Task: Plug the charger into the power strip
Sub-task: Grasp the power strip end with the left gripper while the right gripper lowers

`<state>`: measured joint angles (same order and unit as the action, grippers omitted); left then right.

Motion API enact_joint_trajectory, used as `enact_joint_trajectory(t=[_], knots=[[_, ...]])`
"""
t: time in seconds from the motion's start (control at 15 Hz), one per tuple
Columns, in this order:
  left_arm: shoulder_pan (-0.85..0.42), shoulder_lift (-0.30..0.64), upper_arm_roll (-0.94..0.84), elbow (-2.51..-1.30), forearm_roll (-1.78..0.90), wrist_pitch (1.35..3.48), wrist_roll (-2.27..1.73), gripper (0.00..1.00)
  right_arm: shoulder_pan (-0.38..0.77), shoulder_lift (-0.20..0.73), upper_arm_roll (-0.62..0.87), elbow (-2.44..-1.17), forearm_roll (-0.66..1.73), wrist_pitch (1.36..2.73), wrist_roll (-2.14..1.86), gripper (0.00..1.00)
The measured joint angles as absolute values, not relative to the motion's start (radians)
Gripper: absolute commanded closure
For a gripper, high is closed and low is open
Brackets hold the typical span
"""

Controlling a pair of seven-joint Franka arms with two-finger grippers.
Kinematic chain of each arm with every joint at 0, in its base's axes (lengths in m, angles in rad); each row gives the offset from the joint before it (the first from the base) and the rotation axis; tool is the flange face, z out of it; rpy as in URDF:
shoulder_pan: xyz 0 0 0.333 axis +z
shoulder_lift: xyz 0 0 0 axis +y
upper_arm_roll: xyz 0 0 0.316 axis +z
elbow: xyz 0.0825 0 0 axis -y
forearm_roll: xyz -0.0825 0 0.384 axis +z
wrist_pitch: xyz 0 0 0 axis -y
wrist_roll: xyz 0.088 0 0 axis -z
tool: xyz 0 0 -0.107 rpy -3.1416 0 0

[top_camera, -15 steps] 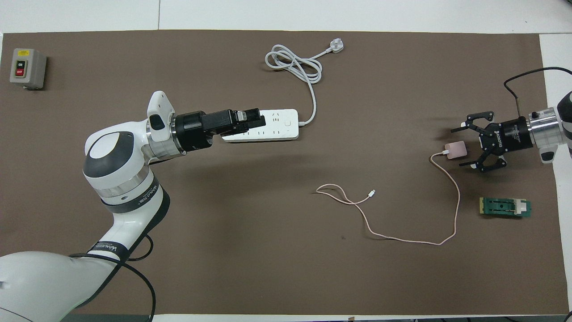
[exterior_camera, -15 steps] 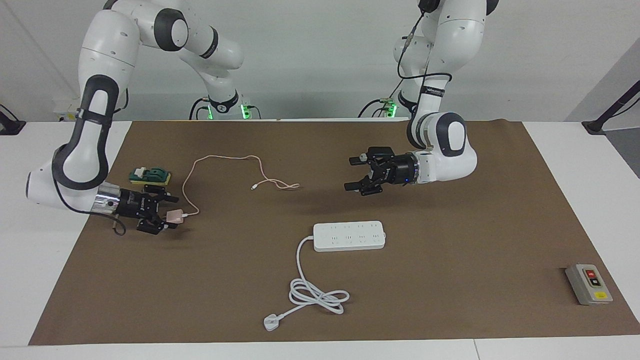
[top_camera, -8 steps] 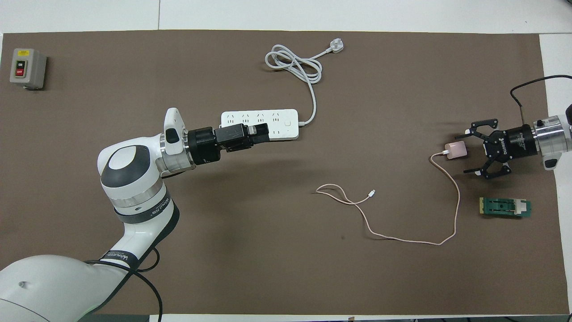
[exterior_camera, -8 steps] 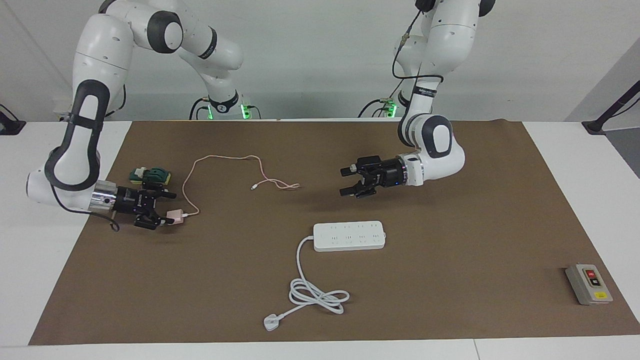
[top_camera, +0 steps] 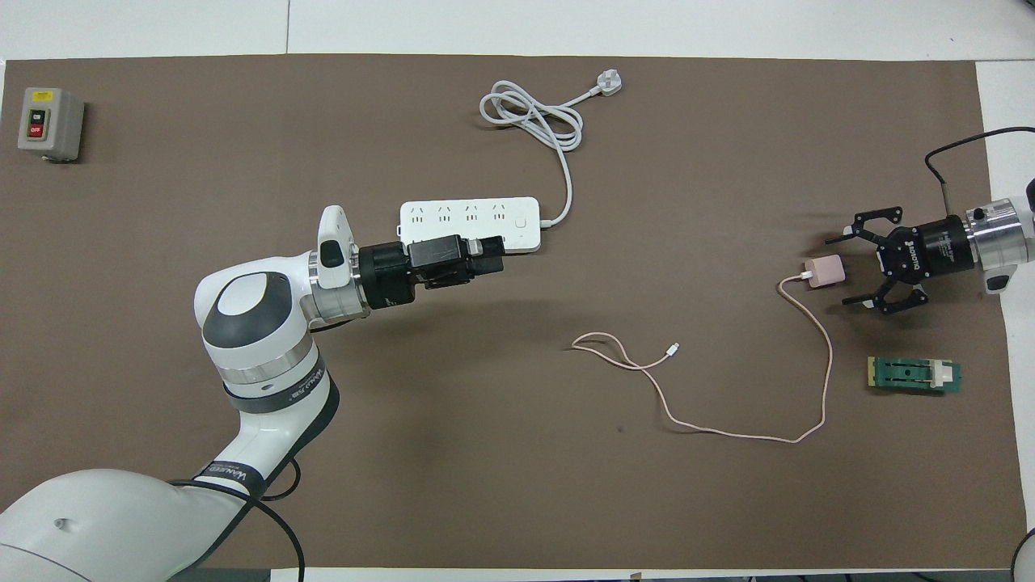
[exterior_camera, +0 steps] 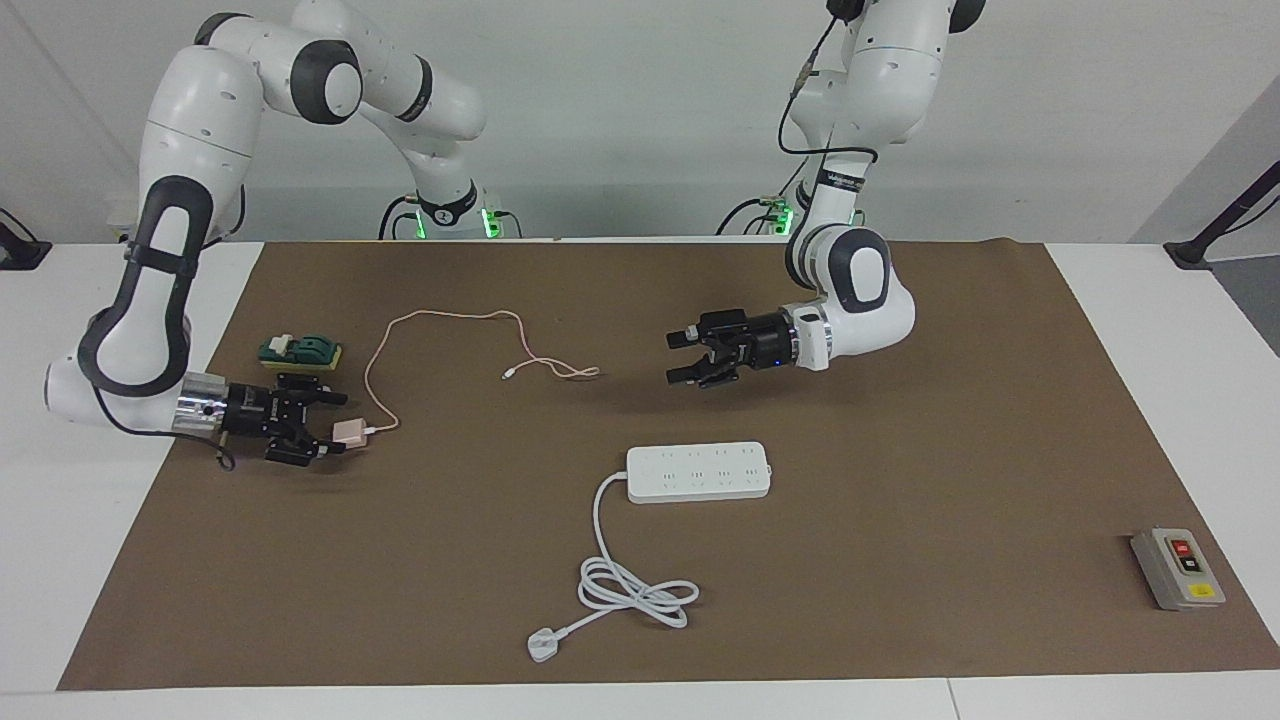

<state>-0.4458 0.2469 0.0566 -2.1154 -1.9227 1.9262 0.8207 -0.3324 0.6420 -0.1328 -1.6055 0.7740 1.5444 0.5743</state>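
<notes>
Charger [exterior_camera: 349,431] position, as I read it: lower left of the facing view, flat on the brown mat [exterior_camera: 900,480] that covers the bench [exterior_camera: 1150,700]. In the overhead view the same pink cube [top_camera: 825,271] sits at the middle right of the frame.

Right claw [exterior_camera: 322,425]: low over the mat, slanting down towards it, fingers spread. The charger lies just off the fingertips, roughly between the two of them. From the overhead view I see a gap between the cube and the right claw [top_camera: 855,271]; I cannot tell from either view whether any fingertip touches it. The thin pink cable [exterior_camera: 440,318] leaves the cube on the side away from the claw, loops toward the upper middle of the facing view and ends loose on the mat.

Left claw [exterior_camera: 683,358]: at the centre of the facing view, raised, fingers spread, holding nothing. It hangs over bare mat just above the power strip [exterior_camera: 699,472] in that frame.

Power strip: centre of the facing view, below the left claw, flat on the mat, well apart from the charger. Its thick white cord [exterior_camera: 630,585] coils toward the bottom of the frame.

A green block [exterior_camera: 301,352] lies just above the right claw in the facing view. A grey switch box [exterior_camera: 1177,568] sits at the lower right.
</notes>
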Motion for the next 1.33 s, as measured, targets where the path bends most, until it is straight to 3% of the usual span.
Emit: enact_joint_trajectory(t=[1.26,1.33], knots=[[-0.481,0.246,0.057,-2.089,-1.955,1.956,0.821,0.0,-0.334,0.679,-0.139,-1.601,0.774,1.55,0.536,0.01],[-0.481,0.246,0.057,-2.089,-1.955,1.957,0.821,0.0,-0.334,0.68,-0.139,-1.601,0.774,1.55,0.533,0.17]])
